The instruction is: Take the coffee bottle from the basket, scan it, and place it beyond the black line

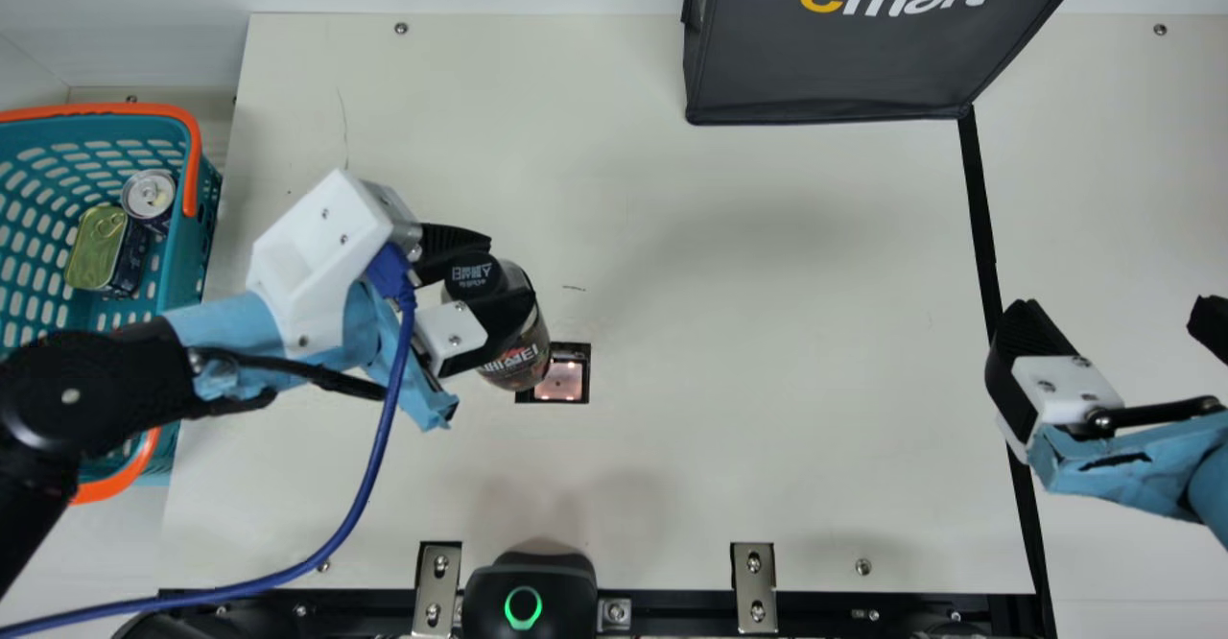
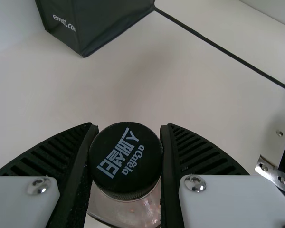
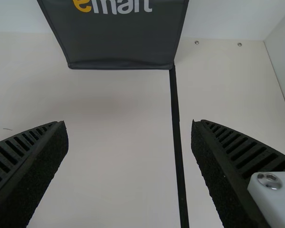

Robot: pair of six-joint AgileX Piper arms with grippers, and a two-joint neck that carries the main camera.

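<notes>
Black-capped clear cylindrical coffee bottle point(image 1: 518, 359): at lit square scanner window point(image 1: 560, 381), cream desk point(image 1: 767, 409).
Left black ribbed end effector point(image 1: 511, 270): pinching bottle near cap.
Right black ribbed end effector point(image 1: 1113, 310): spread, over straight black line point(image 1: 979, 207).

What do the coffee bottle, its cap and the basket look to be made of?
Coffee bottle: clear and glossy, so glass or hard plastic; its look leaves that open. Cap: smooth black with a finely ridged lower edge, perhaps coated metal or plastic. Basket: most likely moulded plastic, judging by its evenly slotted teal walls.
</notes>
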